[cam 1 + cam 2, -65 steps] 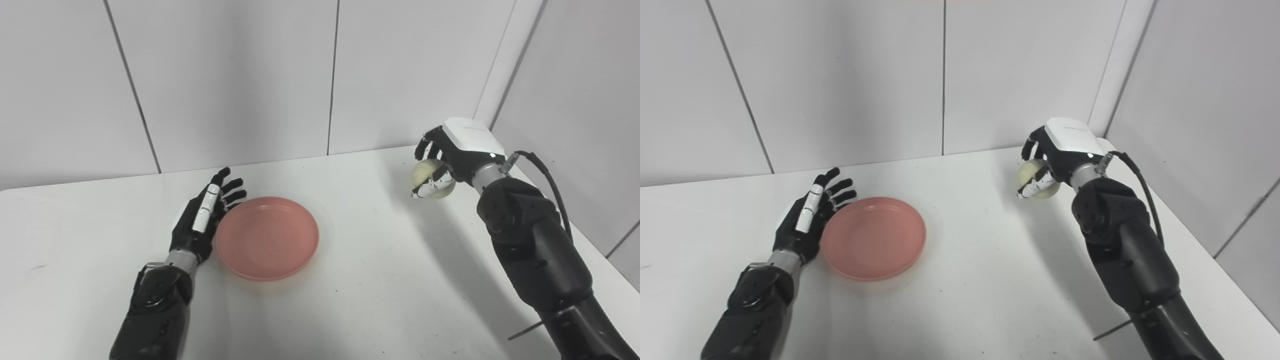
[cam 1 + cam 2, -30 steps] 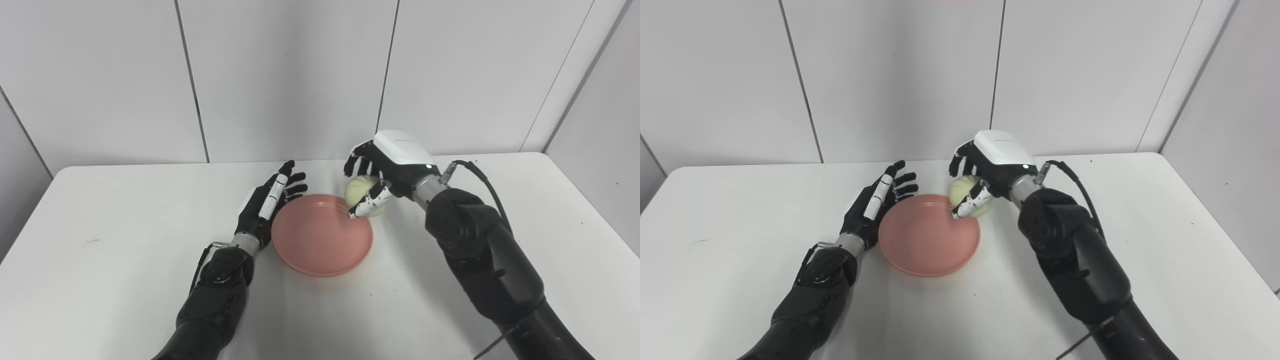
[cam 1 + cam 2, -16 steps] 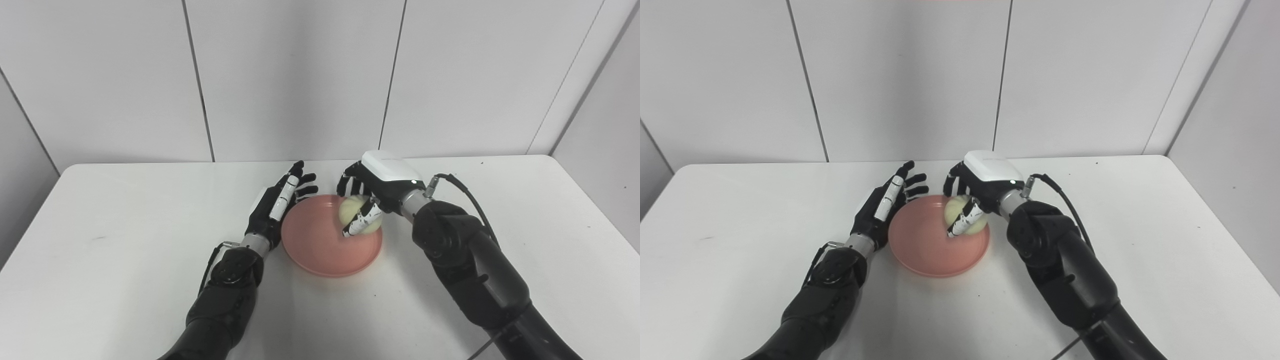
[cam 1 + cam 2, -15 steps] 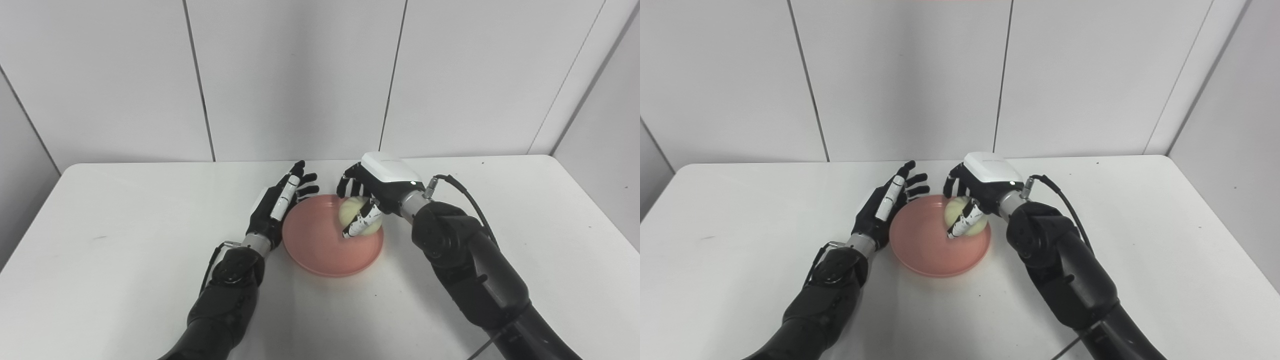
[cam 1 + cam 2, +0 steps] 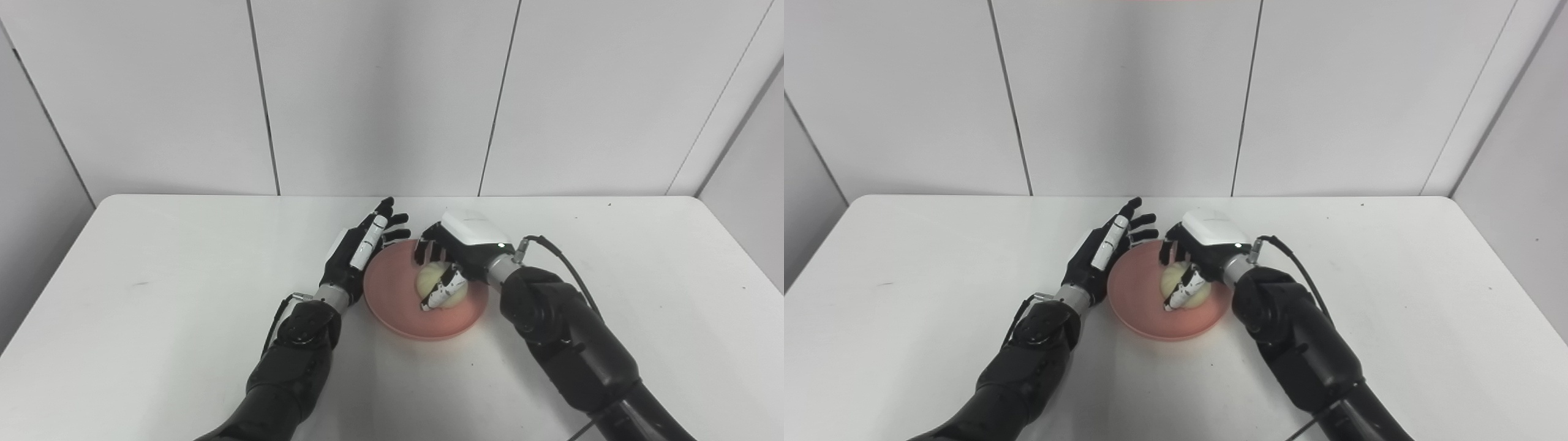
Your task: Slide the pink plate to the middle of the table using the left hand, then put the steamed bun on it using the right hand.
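Observation:
The pink plate (image 5: pixel 398 306) lies near the middle of the white table (image 5: pixel 153 318). Over the plate's right half sits the pale steamed bun (image 5: pixel 436 288), low in the dish, with my right hand (image 5: pixel 456 254) shut around it from above. Whether the bun rests on the plate I cannot tell. My left hand (image 5: pixel 358 251) stands open and flat, edge-on against the plate's left rim, holding nothing. In the right eye view the same bun (image 5: pixel 1183 289) and plate (image 5: pixel 1139 300) show between both hands.
White wall panels close off the table's far edge (image 5: pixel 392 196). A black cable (image 5: pixel 566 263) loops off my right wrist. Bare white tabletop stretches to the left (image 5: pixel 122 275) and to the right (image 5: pixel 674 288) of the plate.
The camera has swung left and now faces the table squarely. My right hand has carried the bun from the table's right side over the plate and lowered it into the dish. The left hand stays at the rim.

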`<state>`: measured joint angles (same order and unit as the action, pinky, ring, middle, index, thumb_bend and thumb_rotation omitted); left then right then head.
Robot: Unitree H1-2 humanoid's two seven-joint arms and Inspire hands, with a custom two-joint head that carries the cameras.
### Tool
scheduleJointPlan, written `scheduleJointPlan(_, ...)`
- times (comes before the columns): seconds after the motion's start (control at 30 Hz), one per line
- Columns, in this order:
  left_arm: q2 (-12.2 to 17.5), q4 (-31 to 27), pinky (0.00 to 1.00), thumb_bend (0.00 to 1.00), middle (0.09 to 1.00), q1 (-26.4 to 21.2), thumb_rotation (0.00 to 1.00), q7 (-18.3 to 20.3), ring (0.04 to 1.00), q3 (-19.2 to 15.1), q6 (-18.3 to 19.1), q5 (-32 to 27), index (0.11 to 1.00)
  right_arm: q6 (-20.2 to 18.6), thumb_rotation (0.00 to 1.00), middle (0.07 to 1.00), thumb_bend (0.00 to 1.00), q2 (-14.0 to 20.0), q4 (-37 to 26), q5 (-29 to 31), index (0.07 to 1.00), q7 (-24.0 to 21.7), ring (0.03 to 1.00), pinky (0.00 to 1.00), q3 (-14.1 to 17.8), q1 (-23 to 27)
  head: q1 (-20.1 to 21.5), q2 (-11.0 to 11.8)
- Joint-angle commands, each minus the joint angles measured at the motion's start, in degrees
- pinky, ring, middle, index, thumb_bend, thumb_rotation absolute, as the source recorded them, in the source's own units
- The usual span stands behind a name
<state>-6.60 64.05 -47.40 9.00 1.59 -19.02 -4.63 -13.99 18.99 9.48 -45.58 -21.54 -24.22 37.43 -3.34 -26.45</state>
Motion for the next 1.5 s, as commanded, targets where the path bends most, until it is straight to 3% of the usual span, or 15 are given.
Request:
scheduleJointPlan(0.0,-0.6,3.0,0.74,0.75,0.848,2.2,0.87,-0.5,0.784,0.2,3.6,0.8,0.916,2.2,0.00,0.445,0.53,-0.3,-0.6,-0.7,0.514,2.0,0.336,0.25,-0.1,3.0,0.0,0.0)
scheduleJointPlan(0.13,-0.4,3.0,0.74,0.75,0.855,2.1,0.87,-0.1,0.787,0.5,3.9,1.0,0.920,2.4,0.01,0.446,0.53,0.3,-0.3,-2.2,0.523,1.6,0.395,0.30,-1.3,2.9,0.0,-0.1)
scheduleJointPlan(0.23,-0.3,2.4,0.75,0.74,0.873,2.3,0.87,0.1,0.787,0.5,4.4,1.0,0.921,2.3,0.14,0.555,0.52,0.8,-0.9,-3.2,0.497,1.1,0.442,0.33,-1.8,2.8,0.2,-0.2)
scheduleJointPlan(0.3,-0.2,1.6,0.73,0.73,0.865,2.5,0.87,0.2,0.779,0.6,4.9,1.0,0.916,1.2,0.30,0.638,0.84,1.0,-1.9,-4.0,0.601,0.4,0.540,0.42,-1.9,2.5,0.3,-0.3)
scheduleJointPlan(0.37,-0.1,1.3,0.72,0.72,0.862,2.7,0.87,0.4,0.787,0.5,5.2,0.8,0.913,0.1,0.36,0.724,0.93,1.2,-3.2,-4.8,0.659,-0.7,0.666,0.57,-1.8,2.3,0.5,-0.3)
scheduleJointPlan(0.63,0.3,0.4,0.70,0.72,0.833,3.3,0.89,-0.2,0.768,1.0,4.7,1.6,0.908,-2.0,0.40,0.824,0.99,2.8,-8.2,-6.5,0.740,-5.9,0.829,0.80,-0.7,1.8,0.3,-0.5)
scheduleJointPlan(0.83,0.5,0.0,0.72,0.72,0.835,3.7,0.88,0.0,0.790,0.5,4.0,1.2,0.910,-4.1,0.44,0.843,1.00,3.9,-12.4,-7.3,0.784,-9.0,0.866,0.85,1.3,1.0,0.5,-0.6)
scheduleJointPlan(0.93,0.5,-0.8,0.74,0.72,0.836,4.1,0.87,-0.2,0.798,0.0,3.9,0.9,0.906,-4.4,0.45,0.838,1.00,4.2,-14.7,-6.3,0.785,-8.4,0.852,0.83,3.5,-0.1,0.6,-0.6)
scheduleJointPlan(1.0,0.5,-1.4,0.74,0.73,0.833,4.5,0.85,-0.5,0.796,-0.3,3.6,0.8,0.899,-3.3,0.47,0.822,1.00,3.9,-15.6,-5.3,0.777,-5.8,0.827,0.78,5.6,-1.4,0.7,-0.7)
scheduleJointPlan(1.1,0.5,-2.5,0.75,0.73,0.835,5.1,0.85,-1.3,0.800,-0.4,3.0,1.2,0.891,-0.9,0.49,0.792,0.91,2.6,-15.6,-2.8,0.767,0.1,0.773,0.67,9.0,-3.9,0.7,-0.7)
scheduleJointPlan(1.13,0.5,-3.0,0.77,0.72,0.855,5.4,0.85,-2.1,0.823,-0.5,2.6,1.4,0.898,1.3,0.59,0.806,0.83,1.3,-14.5,-0.1,0.793,4.5,0.762,0.64,11.4,-5.3,1.0,-0.7)
scheduleJointPlan(1.2,0.4,-3.8,0.79,0.71,0.874,5.9,0.83,-3.5,0.839,-0.8,2.0,1.5,0.899,5.4,0.62,0.781,0.79,-1.0,-12.1,4.4,0.771,11.8,0.706,0.57,15.1,-7.3,1.3,-0.7)
scheduleJointPlan(1.33,-0.1,-5.8,0.87,0.69,0.909,7.4,0.80,-7.2,0.880,-1.5,0.1,2.2,0.911,16.4,0.71,0.783,0.73,-5.7,-4.3,13.8,0.786,25.1,0.721,0.61,22.1,-9.9,1.7,-0.7)
scheduleJointPlan(1.47,-0.2,-7.1,0.96,0.64,0.948,8.4,0.81,-10.9,0.923,-1.5,-2.5,3.5,0.921,24.9,0.86,0.818,0.70,-8.2,3.3,22.2,0.835,30.7,0.777,0.69,26.6,-10.4,2.0,-0.7)
